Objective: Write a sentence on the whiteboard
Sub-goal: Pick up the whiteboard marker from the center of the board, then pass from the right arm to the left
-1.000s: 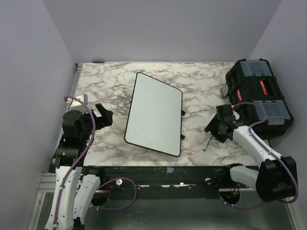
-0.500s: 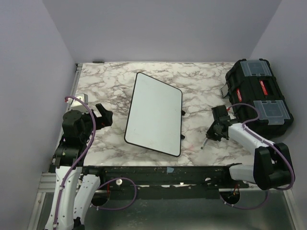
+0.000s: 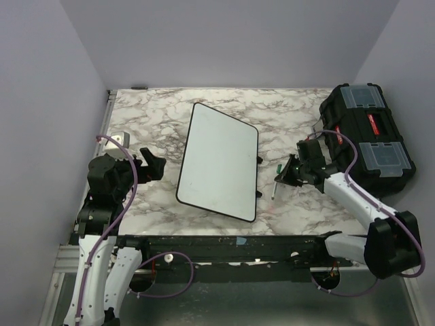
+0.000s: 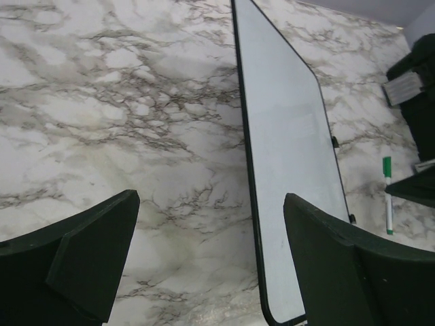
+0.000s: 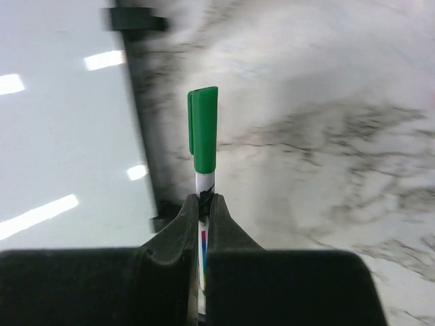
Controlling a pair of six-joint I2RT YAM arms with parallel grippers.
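Marble table (image 3: pixel 156 115), whiteboard (image 3: pixel 219 159); right hand (image 5: pixel 203 200) tight around half-hidden green-capped marker (image 5: pixel 203 129), left hand (image 4: pixel 211 204) agape.

Black toolbox (image 3: pixel 367 139) on right of marble table (image 3: pixel 153 115), green-capped marker (image 5: pixel 202 129) tilted left of it.

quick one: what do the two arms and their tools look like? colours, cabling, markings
Both look alike. The left arm and right arm have white links with bulky black joint housings. A purple cable loops along each arm. The left tool and right tool are black, each with two flat wedge-shaped fingers that taper to the tips. I see no markings.
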